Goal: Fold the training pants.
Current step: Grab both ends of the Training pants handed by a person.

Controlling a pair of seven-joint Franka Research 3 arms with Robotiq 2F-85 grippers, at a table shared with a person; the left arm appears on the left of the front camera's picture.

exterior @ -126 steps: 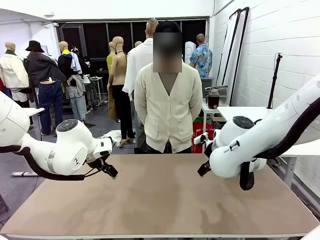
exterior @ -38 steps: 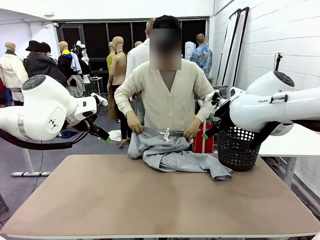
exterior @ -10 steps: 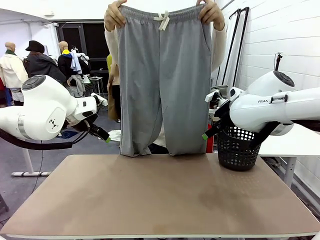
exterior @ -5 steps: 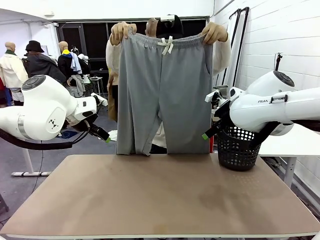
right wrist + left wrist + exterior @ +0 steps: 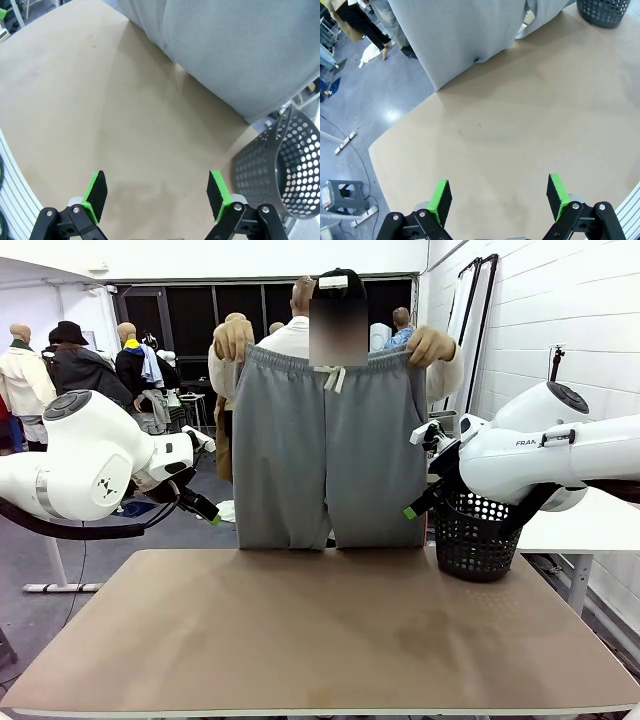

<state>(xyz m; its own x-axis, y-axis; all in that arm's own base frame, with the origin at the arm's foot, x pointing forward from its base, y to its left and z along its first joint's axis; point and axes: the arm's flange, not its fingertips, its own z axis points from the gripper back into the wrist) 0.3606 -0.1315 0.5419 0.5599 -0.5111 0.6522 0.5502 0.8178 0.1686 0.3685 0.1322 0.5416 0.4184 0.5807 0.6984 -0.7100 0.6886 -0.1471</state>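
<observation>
Person at the far side is holding the training pants (image 5: 330,450) up by the waistband, a hand (image 5: 233,340) gripping each end. The leg hems are hanging down to the far edge of the worktop (image 5: 320,640). Left claw (image 5: 497,187) and right claw (image 5: 156,187) are hovering above the worktop — both released, grasping nothing. Black basket (image 5: 475,535) is standing at the far right.

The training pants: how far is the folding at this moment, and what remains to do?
Done: no fold yet. In hand: the person's hands hold the training pants up by the waistband, spread full length, hems near the far edge of the table. Left: laying them flat and every fold. The left gripper and right gripper hang open above the tabletop, touching nothing.
</observation>
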